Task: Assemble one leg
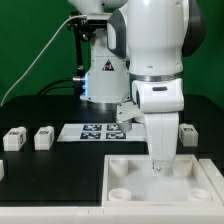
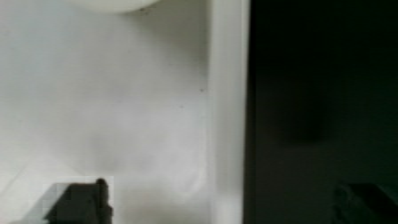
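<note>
Small white legs with black-and-white tags lie on the black table in the exterior view: two at the left (image 1: 14,138) (image 1: 43,137) and one at the right (image 1: 186,132). The large flat white tabletop (image 1: 195,180) with round corner sockets lies at the front. My gripper (image 1: 160,167) points straight down, low over the tabletop's back edge. In the wrist view my gripper (image 2: 222,205) is open and empty. Its dark fingertips (image 2: 80,205) stand wide apart, one over the white tabletop (image 2: 107,110), the other over the black table, astride the tabletop's edge. No leg shows in the wrist view.
The marker board (image 1: 92,132) lies flat behind the tabletop, in front of the arm's base. Another white piece (image 1: 2,170) shows at the exterior view's left edge. A round socket (image 2: 121,5) shows at the rim of the wrist view.
</note>
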Motion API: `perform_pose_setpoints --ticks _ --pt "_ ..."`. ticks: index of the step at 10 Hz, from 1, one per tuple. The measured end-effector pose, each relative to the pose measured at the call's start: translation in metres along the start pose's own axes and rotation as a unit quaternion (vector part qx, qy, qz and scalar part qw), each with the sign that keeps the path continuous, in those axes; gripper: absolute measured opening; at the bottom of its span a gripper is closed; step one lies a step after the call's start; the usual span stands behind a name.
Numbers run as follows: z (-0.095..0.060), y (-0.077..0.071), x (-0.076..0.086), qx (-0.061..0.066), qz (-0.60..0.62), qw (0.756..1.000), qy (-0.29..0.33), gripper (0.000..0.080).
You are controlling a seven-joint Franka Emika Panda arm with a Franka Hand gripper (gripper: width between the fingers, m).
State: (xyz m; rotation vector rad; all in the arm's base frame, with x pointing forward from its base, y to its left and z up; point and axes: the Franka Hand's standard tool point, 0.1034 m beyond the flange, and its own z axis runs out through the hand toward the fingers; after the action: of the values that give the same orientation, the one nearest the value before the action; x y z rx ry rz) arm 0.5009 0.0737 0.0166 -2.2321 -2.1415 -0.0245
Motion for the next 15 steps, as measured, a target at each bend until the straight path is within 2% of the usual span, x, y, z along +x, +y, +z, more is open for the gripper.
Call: perform_pose_setpoints --ticks 2,3,5,6,9,11,12,13,15 --pt "-0.002 0.001 0.002 -0.002 0.003 1.0 0.0 0.0648" --pt "-0.009 0.001 0.005 -0.007 0.017 1.0 -0.001 0.0648" --pt "-0.035 -0.008 0.013 -0.022 0.053 0.998 -0.006 0.0649" --pt "-0.042 -0.012 0.013 -0.028 0.06 0.998 -0.007 0.0649" --pt "-0.041 -0.017 0.008 -0.029 0.073 0.997 -0.005 0.0649" --pt "-0.041 -0.017 0.009 -0.029 0.167 0.986 -0.002 0.0649" --pt "-0.04 -0.018 0.009 -0.029 0.208 0.978 0.0 0.0649" --pt "-0.036 -0.024 0.008 -0.032 0.283 0.959 0.011 0.0649" --pt "-0.033 -0.034 0.022 -0.022 0.432 0.902 0.02 0.0649"
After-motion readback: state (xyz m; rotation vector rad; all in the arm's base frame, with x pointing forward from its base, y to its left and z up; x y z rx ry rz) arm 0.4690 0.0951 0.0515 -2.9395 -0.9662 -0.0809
